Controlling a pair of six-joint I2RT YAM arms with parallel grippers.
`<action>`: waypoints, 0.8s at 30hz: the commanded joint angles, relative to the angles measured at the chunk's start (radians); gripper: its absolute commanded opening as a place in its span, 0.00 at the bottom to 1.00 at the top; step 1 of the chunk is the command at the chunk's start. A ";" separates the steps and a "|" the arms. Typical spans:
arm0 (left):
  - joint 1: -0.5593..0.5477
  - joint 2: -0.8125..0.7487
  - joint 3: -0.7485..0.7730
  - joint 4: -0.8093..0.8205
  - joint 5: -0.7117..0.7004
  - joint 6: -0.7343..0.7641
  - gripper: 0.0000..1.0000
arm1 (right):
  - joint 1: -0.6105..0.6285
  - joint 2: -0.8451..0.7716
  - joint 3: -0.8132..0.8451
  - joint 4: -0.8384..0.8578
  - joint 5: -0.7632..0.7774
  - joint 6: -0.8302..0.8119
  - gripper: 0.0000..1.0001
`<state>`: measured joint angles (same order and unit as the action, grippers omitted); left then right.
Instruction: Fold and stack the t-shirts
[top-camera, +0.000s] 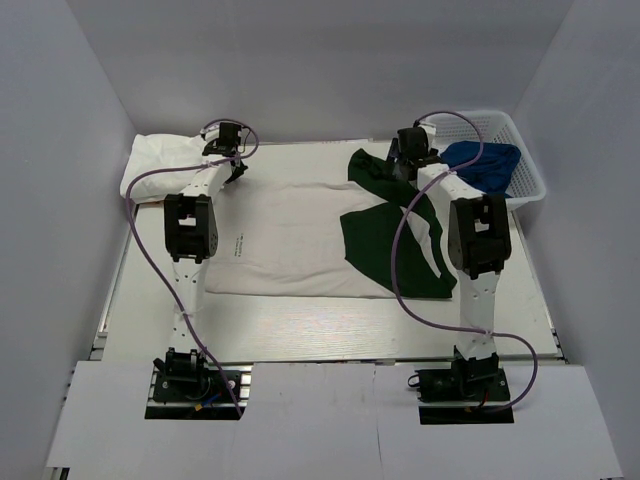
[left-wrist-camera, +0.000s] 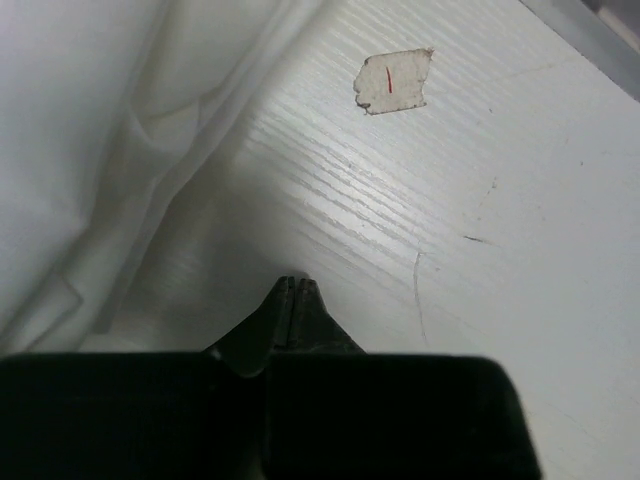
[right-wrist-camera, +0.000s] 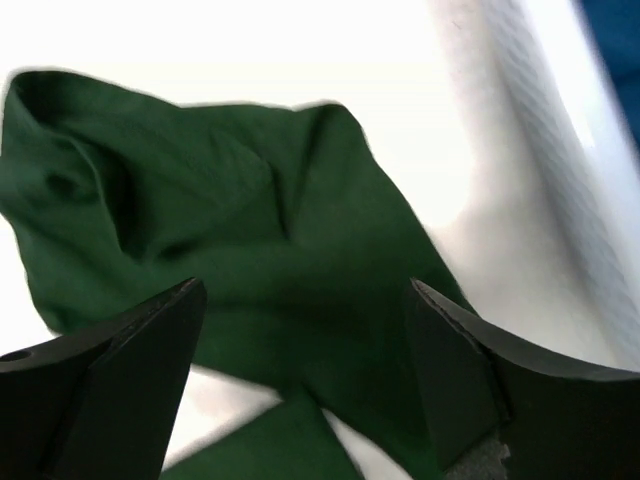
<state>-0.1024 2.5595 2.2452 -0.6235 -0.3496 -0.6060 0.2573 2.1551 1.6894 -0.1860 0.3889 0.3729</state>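
**Sleeve grab before folding**

Our left gripper (left-wrist-camera: 293, 290) is pinched shut, no cloth visibly caught; our right gripper (right-wrist-camera: 305, 300) gapes over the green sleeve (right-wrist-camera: 220, 210) at one o'clock. The t-shirt (top-camera: 290, 235) lies flat mid-table. Next: lower, pinch.

A white-and-green t-shirt (top-camera: 290, 235) lies spread on the table (top-camera: 300, 330), white bundle (top-camera: 165, 160) far left, basket (top-camera: 525, 165) far right

T-shirt (top-camera: 290, 235) white with dark green parts; basket (top-camera: 532, 172) white; cloth (top-camera: 487, 160) blue.
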 joint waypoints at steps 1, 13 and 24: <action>0.000 -0.010 -0.053 -0.018 0.037 0.005 0.00 | -0.007 0.070 0.117 -0.027 -0.031 0.034 0.82; -0.009 -0.127 -0.202 0.073 0.026 0.046 0.00 | -0.024 0.195 0.214 0.025 -0.176 0.123 0.64; -0.010 -0.136 -0.213 0.074 0.026 0.057 0.00 | -0.039 0.301 0.346 0.003 -0.185 0.101 0.37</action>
<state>-0.1066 2.4676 2.0575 -0.4885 -0.3473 -0.5606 0.2237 2.4451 1.9896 -0.2062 0.1925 0.4805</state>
